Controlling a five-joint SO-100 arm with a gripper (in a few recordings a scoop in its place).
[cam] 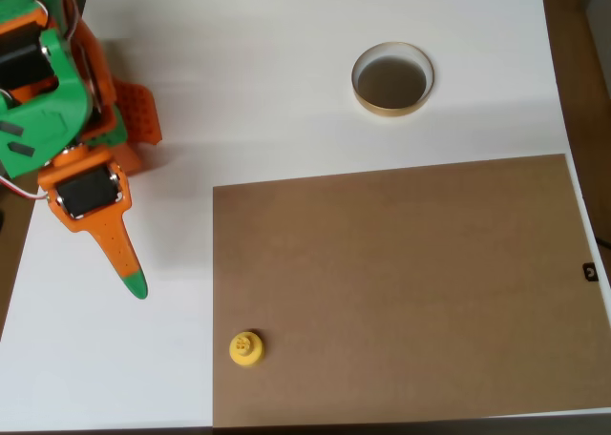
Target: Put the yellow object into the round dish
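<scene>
White worktop (286, 72), brown board (410, 292) on it. Fingers (129, 268) pinching nothing, cannot tell open or shut, well apart from yellow object (246, 348) at board's lower-left corner. Round dish (392, 78) far off, empty. Risks: small knobbed piece slipping from pinch, tipping, dropping short of dish during long carry.

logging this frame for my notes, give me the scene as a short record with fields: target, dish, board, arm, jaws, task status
target: yellow object, upright on the near left corner of the brown board
dish: round dish, on the white table beyond the board, nothing in it
board: flat, rectangular, lower right of the overhead view
arm: orange and green, upper left; gripper points down the picture, apart from the object
jaws: cannot tell open or shut
task status: not yet started
</scene>
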